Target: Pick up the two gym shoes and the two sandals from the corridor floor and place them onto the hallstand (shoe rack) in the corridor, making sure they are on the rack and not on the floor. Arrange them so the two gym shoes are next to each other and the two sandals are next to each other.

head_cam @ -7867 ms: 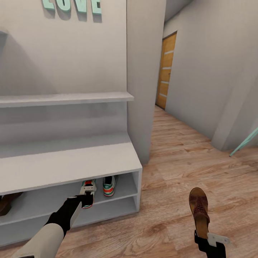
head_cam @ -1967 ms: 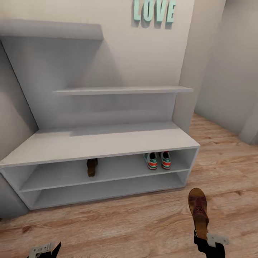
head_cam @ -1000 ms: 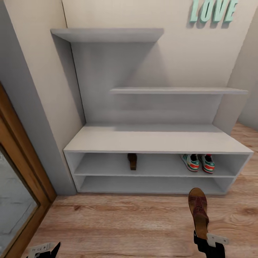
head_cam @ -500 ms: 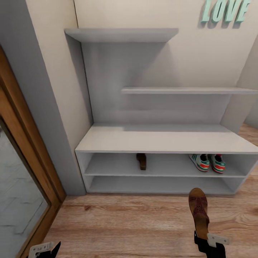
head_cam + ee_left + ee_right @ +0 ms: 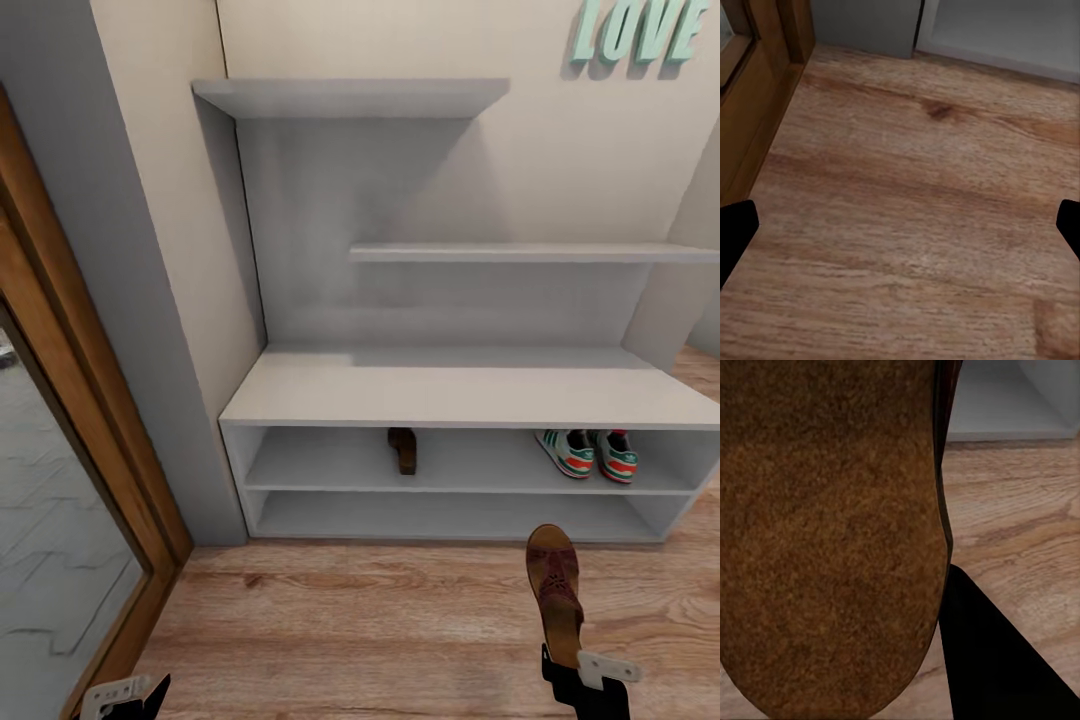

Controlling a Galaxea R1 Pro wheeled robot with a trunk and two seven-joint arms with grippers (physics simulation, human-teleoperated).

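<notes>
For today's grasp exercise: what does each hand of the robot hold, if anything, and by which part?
The right hand holds a brown sandal by its heel end, toe pointing toward the hallstand. The left hand is open over the floor, holding nothing.

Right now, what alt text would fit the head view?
A right gripper holds a brown leather-look sandal above the wood-plank floor, facing a white-grey shoe rack with another sandal and two green-striped sneakers inside.
</notes>
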